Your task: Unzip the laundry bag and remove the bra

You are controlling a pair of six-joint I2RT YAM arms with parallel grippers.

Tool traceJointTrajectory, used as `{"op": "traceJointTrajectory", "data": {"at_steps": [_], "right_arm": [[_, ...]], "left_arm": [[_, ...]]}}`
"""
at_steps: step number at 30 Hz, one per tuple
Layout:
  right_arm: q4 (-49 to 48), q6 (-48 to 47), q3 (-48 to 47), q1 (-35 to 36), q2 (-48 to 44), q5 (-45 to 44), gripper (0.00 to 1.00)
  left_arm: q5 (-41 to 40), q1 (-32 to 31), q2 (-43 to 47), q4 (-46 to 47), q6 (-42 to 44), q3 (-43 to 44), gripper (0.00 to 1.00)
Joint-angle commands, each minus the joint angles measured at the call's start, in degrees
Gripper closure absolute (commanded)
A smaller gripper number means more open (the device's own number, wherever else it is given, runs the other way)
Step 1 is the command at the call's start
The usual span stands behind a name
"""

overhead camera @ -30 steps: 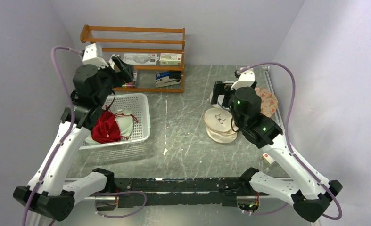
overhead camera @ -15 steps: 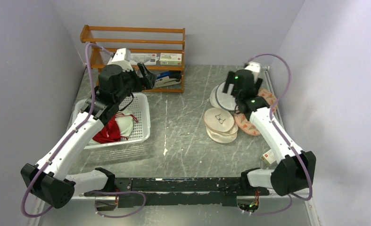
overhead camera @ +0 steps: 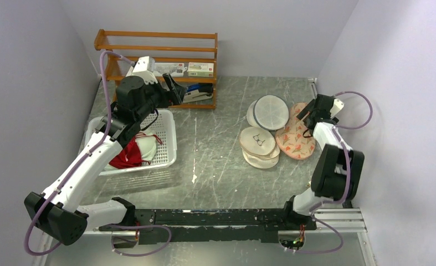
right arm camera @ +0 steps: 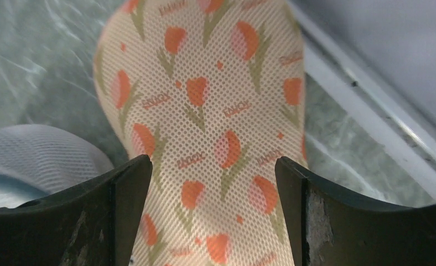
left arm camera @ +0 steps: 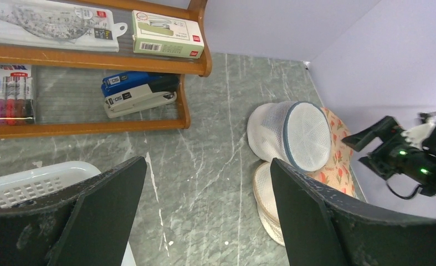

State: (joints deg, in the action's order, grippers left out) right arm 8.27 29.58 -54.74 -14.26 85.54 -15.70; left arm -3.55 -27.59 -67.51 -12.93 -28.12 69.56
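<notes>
The peach-pink laundry bag (overhead camera: 296,137) with orange tulip prints lies flat at the right of the table, zipped as far as I can see. My right gripper (overhead camera: 308,114) is low over its far lobe. In the right wrist view the printed mesh of the laundry bag (right arm camera: 204,100) fills the gap between the wide-apart fingers of the right gripper (right arm camera: 213,166). My left gripper (overhead camera: 177,91) hangs open in front of the shelf with nothing in it; it (left arm camera: 207,166) looks out across the table. The bra is hidden.
A white mesh round bag (overhead camera: 271,111) leans by the laundry bag. Cream disc pouches (overhead camera: 258,145) are stacked to its left. A white basket (overhead camera: 171,138) with a dark red garment (overhead camera: 124,152) stands left. A wooden shelf (overhead camera: 154,39) is at the back; the wall is close on the right.
My right arm has swung out to the right and its gripper has come down onto the laundry bag's far lobe, jaws narrowing slightly. My left gripper moved to the right in front of the shelf, then held still.
</notes>
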Motion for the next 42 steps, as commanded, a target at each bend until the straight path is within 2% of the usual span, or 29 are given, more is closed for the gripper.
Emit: {"op": "traceJointTrajectory", "data": {"at_steps": [1, 3, 6, 13, 15, 25, 27, 30, 36, 39, 42], "right_arm": [[0.13, -4.04, -5.77, -0.60, 9.08, 6.85, 0.17], [1.63, -6.86, -7.88, -0.43, 12.42, 9.16, 0.16], [3.06, -8.27, -9.10, 0.52, 14.43, 7.78, 0.14], [4.76, -10.33, -9.06, 4.31, 11.77, -0.24, 0.13], [4.66, -10.51, -8.92, 5.16, 10.98, -0.22, 0.13], [2.67, -10.39, -7.48, 6.86, 15.28, 0.98, 0.21], [2.41, -10.36, -7.65, 6.88, 16.46, 1.12, 0.30], [1.24, -10.97, -6.85, 6.88, 15.34, 0.46, 0.50], [1.53, -11.52, -6.72, 6.82, 7.49, -3.03, 0.84], [1.05, -12.33, -6.30, 6.86, 0.76, -4.03, 0.97], [-0.82, -13.34, -5.41, 6.96, -7.38, -1.11, 1.00]], "left_arm": [[1.78, -0.40, 0.90, 3.20, -0.45, -0.31, 0.06], [1.84, -0.44, 0.60, 3.19, -0.47, -0.22, 0.06], [1.86, -0.44, 0.29, 3.48, -0.47, -0.31, 0.06], [1.86, -0.44, -0.52, 3.40, -0.47, -0.32, 0.06], [1.86, -0.44, -0.53, 3.31, -0.47, -0.30, 0.06], [1.86, -0.44, -1.61, 3.38, -0.47, -0.44, 0.06], [1.86, -0.44, -1.87, 3.45, -0.47, -0.46, 0.06], [1.86, -0.44, -2.15, 3.32, -0.47, -0.39, 0.06], [1.86, -0.44, -2.19, 3.50, -0.47, -0.48, 0.06], [1.86, -0.44, -2.36, 3.46, -0.47, -0.43, 0.06], [1.86, -0.44, -2.37, 3.39, -0.47, -0.54, 0.06]]}}
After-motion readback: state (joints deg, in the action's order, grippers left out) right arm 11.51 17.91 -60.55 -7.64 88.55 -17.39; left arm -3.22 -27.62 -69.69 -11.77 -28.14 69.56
